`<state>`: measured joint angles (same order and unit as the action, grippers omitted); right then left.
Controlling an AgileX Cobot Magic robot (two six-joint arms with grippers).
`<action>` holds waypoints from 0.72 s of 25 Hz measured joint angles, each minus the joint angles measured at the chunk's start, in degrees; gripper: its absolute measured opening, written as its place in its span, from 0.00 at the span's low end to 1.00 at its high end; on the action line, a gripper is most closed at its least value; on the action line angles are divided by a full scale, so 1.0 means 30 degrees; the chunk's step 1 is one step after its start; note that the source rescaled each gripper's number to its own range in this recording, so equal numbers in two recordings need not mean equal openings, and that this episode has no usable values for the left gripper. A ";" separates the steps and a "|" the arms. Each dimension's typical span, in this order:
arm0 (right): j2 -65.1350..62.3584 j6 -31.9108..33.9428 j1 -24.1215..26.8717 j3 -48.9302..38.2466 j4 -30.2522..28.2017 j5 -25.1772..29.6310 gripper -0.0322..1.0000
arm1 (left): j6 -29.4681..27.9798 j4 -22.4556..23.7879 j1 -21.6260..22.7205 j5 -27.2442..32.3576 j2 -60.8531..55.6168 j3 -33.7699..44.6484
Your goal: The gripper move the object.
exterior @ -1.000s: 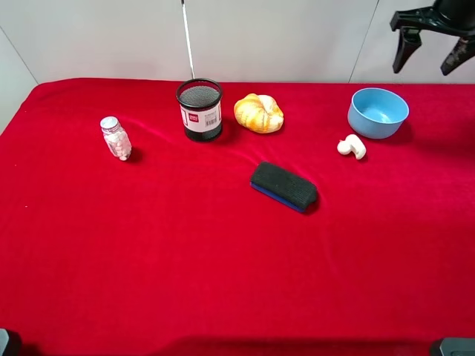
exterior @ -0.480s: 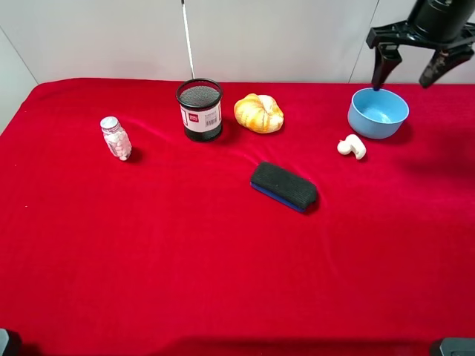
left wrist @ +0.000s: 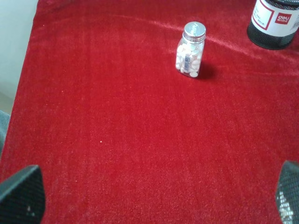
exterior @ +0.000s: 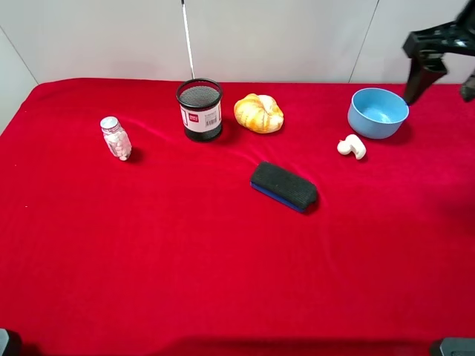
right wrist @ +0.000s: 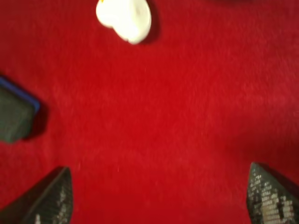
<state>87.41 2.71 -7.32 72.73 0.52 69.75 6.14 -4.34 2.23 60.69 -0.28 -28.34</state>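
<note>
Hovering above the far right corner of the red table (exterior: 223, 245), the right pincer (exterior: 445, 70) is released, its black fingers spread wide with nothing between them; one finger (exterior: 418, 74) points down just beside the rim of the light-blue bowl (exterior: 378, 112), apart from it. The bowl sits upright on the table, just below and to the inner side of that pincer. A small white piece (exterior: 352, 146) lies close by the bowl, on its nearer side. Farther from the pincer lie a black eraser block (exterior: 283, 186), a bread roll (exterior: 258, 113), a black mesh cup (exterior: 200, 109) and a small pill bottle (exterior: 115, 138). The left pincer (left wrist: 149, 196) is also released, fingertips wide apart over bare cloth, the bottle ahead of it.
</note>
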 joint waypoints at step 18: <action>-1.2651 0.0570 0.0000 -0.5271 0.0351 0.0087 1.00 | 0.0000 0.0000 0.0000 0.0000 0.0000 0.0000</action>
<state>49.46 4.42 -7.32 56.92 1.57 70.01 6.14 -4.34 2.23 60.69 -0.28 -28.34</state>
